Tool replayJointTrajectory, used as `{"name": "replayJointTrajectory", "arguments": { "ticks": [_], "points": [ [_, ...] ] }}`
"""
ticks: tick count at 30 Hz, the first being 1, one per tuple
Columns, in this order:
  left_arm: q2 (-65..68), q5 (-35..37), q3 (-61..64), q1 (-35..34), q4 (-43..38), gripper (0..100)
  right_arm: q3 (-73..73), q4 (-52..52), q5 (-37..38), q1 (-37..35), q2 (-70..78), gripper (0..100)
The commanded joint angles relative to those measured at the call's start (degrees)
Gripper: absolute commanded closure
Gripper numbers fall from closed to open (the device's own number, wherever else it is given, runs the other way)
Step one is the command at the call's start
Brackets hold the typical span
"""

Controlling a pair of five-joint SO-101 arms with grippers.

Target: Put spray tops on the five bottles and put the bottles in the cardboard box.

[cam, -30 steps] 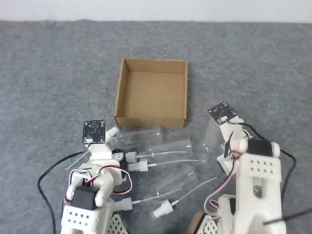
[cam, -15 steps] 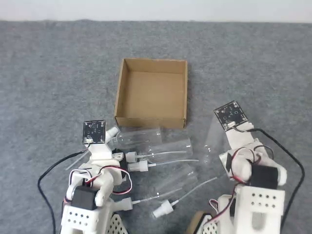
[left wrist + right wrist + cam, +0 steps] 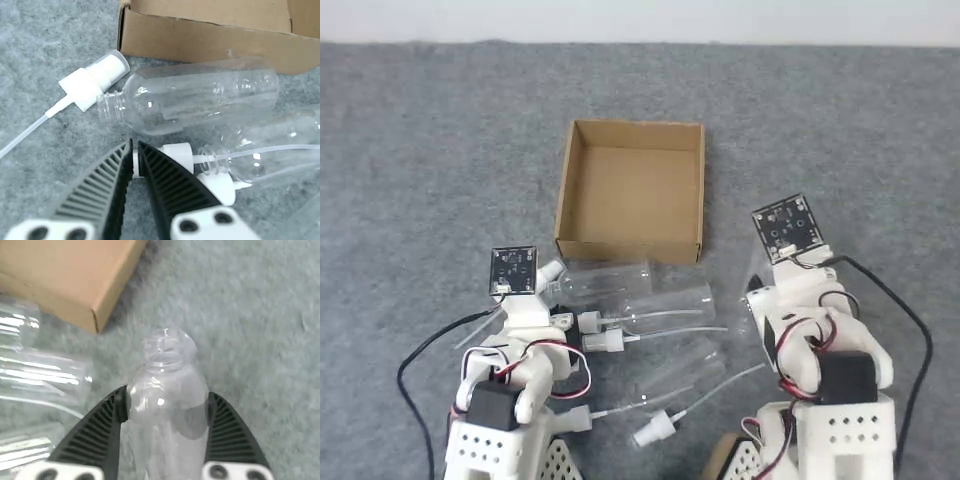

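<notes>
The cardboard box [image 3: 632, 190] stands open at the middle of the table. Clear bottles lie in front of it: one [image 3: 200, 97] with a loose white spray top [image 3: 92, 80] at its neck, and another [image 3: 260, 150] with a spray top [image 3: 175, 155] set in its neck. My left gripper [image 3: 135, 146] is shut, with its tips just short of that second spray top. My right gripper [image 3: 167, 392] is shut on a capless clear bottle [image 3: 167, 380] beside the box's corner [image 3: 95, 315]. This bottle's open neck points away from the gripper.
A third bottle [image 3: 690, 365] and two loose spray tops [image 3: 655, 430] with long tubes lie between the arms' bases. A black cable [image 3: 415, 370] loops at the left. Grey carpet [image 3: 440, 150] lies open around the box.
The right arm has risen and shifted a little, and its wrist board has swung slightly right and then back. The left arm and the bottles on the table have stayed still.
</notes>
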Motion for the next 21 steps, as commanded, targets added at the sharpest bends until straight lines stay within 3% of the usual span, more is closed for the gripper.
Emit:
{"name": "replayJointTrajectory", "arguments": {
  "ticks": [1,14,21],
  "points": [
    [-0.9,-0.4,-0.7,-0.2,-0.4,99,-0.9,-2.8,-2.3,-2.6,-1.4,89.4],
    [-0.9,-0.4,-0.7,-0.2,-0.4,99,-1.0,-5.9,-8.7,-4.7,-1.9,89.2],
    [-0.9,-0.4,-0.7,-0.2,-0.4,99,2.9,-6.1,-9.3,-4.7,-13.3,89.0]
  ]
}}
